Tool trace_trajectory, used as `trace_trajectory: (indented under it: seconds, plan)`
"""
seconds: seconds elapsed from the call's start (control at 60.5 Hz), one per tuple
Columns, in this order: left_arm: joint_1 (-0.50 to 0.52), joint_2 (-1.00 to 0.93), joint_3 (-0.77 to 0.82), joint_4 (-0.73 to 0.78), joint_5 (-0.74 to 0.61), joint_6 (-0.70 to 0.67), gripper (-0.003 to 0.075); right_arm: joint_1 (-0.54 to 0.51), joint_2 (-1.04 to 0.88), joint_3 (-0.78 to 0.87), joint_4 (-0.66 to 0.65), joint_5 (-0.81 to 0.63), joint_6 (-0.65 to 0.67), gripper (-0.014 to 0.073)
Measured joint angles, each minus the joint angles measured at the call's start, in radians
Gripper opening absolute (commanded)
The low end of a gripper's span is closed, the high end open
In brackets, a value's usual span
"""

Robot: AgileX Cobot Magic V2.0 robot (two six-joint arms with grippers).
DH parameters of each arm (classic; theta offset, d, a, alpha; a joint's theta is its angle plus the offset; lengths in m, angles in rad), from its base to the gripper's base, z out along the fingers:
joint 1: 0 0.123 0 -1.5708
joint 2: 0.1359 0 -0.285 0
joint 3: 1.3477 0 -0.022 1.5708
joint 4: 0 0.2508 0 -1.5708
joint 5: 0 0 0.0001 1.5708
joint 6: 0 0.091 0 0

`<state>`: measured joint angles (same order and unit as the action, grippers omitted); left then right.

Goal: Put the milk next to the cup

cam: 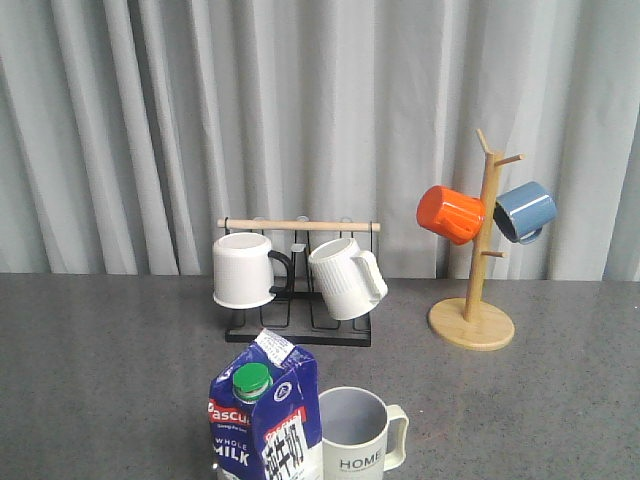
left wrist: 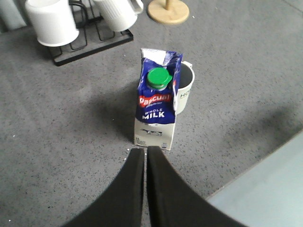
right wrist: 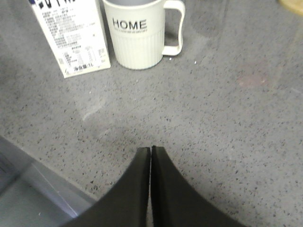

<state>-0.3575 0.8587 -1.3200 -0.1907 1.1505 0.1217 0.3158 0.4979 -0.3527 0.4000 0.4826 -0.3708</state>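
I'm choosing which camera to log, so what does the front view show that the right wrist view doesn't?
Only the front view shows the wooden mug tree with its orange mug and blue mug, the black wire rack, and the blue-and-white milk carton's green cap. Only the right wrist view shows the shut right gripper. Both show the milk carton beside the cream "HOME" mug.

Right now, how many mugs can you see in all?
5. The HOME cup stands beside the milk; a plain white mug and a ribbed white mug hang on the black rack; an orange mug and a blue mug hang on the wooden tree.
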Motion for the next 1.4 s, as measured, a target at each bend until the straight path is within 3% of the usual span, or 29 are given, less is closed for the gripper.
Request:
trace_trajectory:
  seconds: [0.182,0.446,0.909,1.057,1.19,1.404]
  plan:
    - [0.000,-0.226,0.289,0.028,-0.194,-0.071,-0.0008,0.000,0.000,0.000,0.001,-0.002,0.006,-0.0005]
    - [0.000,-0.408,0.575,0.041,-0.289,-0.134,-0.0008,0.000,0.000,0.000,0.001,-0.001,0.007,-0.0005]
    - [0.000,-0.442,0.648,0.049,-0.271,-0.137,-0.0008,0.000,0.000,0.000,0.002,-0.001,0.009,-0.0005]
    - [0.000,-0.442,0.654,0.105,-0.323,-0.137,-0.0008,0.000,0.000,0.000,0.002,-0.001,0.009,-0.0005]
    - [0.018,-0.455,0.727,0.140,-0.537,-0.134,-0.0008,0.000,0.000,0.000,0.003,-0.001,0.009,-0.0005]
    - [0.131,-0.530,1.051,0.151,-1.014,-0.131,-0.0008,0.000,0.000,0.000,0.004,-0.001,0.010,-0.0005]
